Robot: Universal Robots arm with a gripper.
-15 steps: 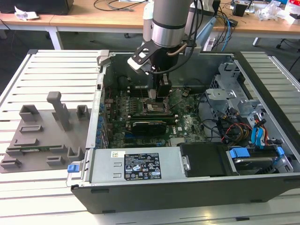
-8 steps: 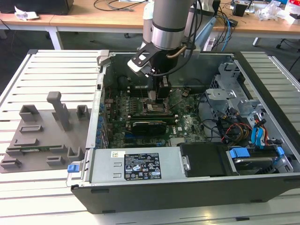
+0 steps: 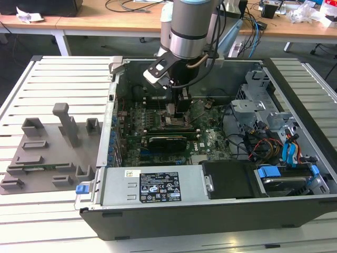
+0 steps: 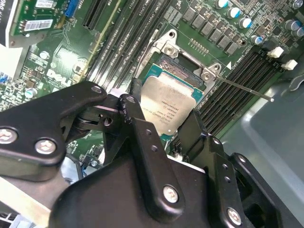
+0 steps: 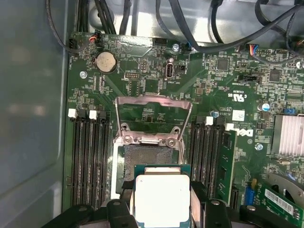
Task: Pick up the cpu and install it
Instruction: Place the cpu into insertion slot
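Exterior view, gripper [image 3: 177,108]: was seen low inside the open computer case [image 3: 210,216]; a grey tray [image 3: 47,153] was seen at nine o'clock of the case.
Grip: the cpu [image 5: 161,199] was pinched by two opposite edges between the fingers [image 4: 197,128].
Cpu place: held close over the socket [image 5: 147,156], whose load plate [image 5: 153,111] was raised; seating could not be told.
Handling: judged light, stiff and thin, with a smooth, slippery metal top; underside contacts and socket pins were judged fragile, so only the edges were judged fit for gripping.
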